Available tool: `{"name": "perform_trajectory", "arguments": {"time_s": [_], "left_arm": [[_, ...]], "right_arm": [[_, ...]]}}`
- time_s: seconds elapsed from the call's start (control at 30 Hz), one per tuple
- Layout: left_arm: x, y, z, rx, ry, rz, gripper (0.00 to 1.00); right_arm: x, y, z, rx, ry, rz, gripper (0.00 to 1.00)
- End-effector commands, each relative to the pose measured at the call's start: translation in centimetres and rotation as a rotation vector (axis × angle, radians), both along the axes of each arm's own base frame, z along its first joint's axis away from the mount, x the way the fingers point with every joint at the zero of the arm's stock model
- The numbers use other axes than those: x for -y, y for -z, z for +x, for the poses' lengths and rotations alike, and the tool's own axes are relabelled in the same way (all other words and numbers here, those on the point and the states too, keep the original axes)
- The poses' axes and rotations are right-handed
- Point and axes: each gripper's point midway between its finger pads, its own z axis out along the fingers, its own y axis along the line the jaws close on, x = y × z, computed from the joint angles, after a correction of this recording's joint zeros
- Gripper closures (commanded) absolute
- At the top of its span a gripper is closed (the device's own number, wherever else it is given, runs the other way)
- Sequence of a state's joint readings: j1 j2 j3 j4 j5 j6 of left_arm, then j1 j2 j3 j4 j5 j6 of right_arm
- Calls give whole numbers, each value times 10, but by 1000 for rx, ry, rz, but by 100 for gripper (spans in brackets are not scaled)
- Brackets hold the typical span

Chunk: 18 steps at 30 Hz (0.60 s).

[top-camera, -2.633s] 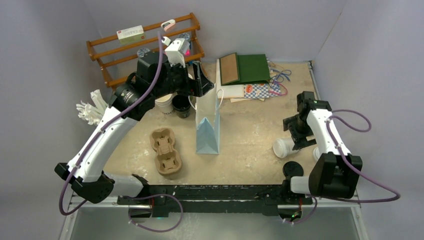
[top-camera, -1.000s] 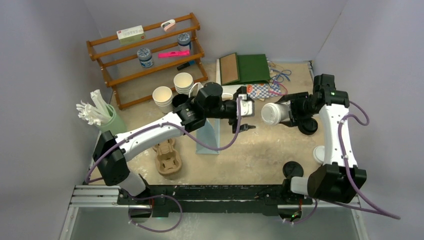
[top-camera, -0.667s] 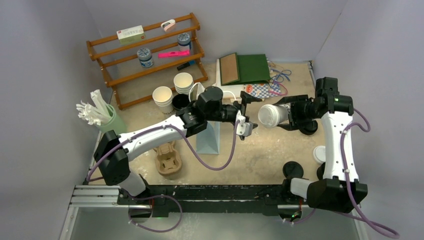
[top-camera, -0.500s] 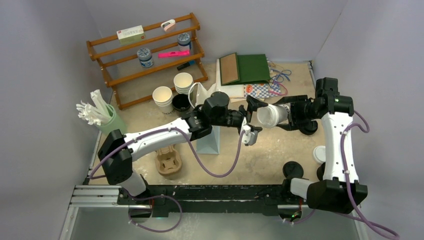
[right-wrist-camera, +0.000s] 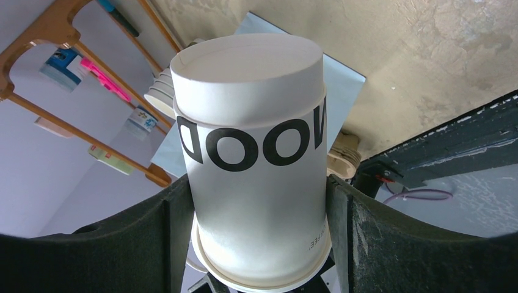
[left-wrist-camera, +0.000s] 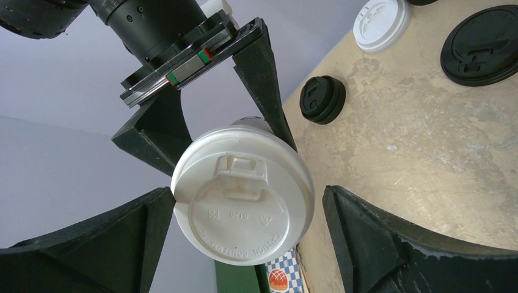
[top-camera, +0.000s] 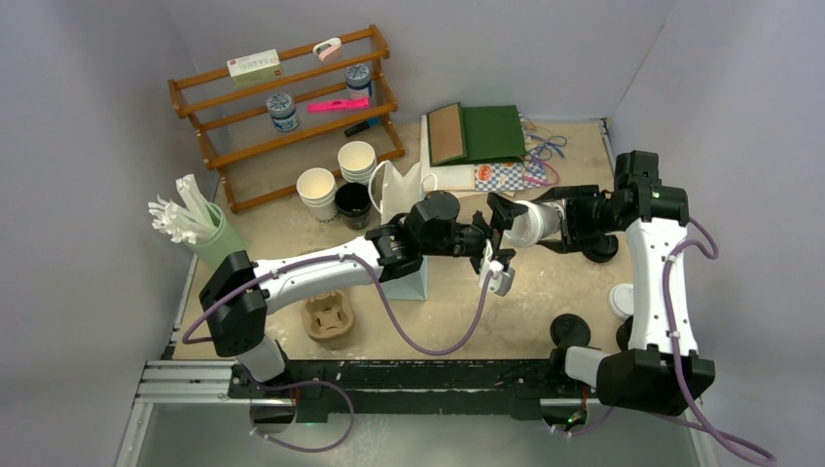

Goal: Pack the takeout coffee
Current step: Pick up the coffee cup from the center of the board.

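At the near edge, the brown pulp carrier is partly covered by the left arm. A black lid sits by the right arm's base; what lies under it cannot be determined. Mid-table, the blue paper bag is mostly hidden behind the left arm. The left gripper has its jaws spread wide, one finger on each side of the lid end of the white lidded cup. The cup is off the table, lying sideways, clamped at its body by the right gripper, whose fingers leave its large lettering uncovered. Stacked lidless cups stand beyond.
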<state>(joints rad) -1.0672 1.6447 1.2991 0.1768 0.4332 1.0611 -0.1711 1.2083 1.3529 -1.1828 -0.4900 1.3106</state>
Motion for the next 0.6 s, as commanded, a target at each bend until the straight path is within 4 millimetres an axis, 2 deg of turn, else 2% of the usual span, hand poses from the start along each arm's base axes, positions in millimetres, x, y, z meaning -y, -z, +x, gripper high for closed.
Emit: {"name": "perform_trajectory", "arguments": {"time_s": [0.0, 0.37, 0.57], "left_arm": [[1, -16, 4, 53, -12, -25, 0], [-1, -12, 6, 23, -15, -32, 0], [1, -12, 5, 25, -3, -22, 4]], "right_arm": [[-7, -10, -6, 8, -20, 37, 31], [-8, -10, -6, 16, -26, 37, 31], [-8, -11, -6, 23, -37, 32, 31]]}}
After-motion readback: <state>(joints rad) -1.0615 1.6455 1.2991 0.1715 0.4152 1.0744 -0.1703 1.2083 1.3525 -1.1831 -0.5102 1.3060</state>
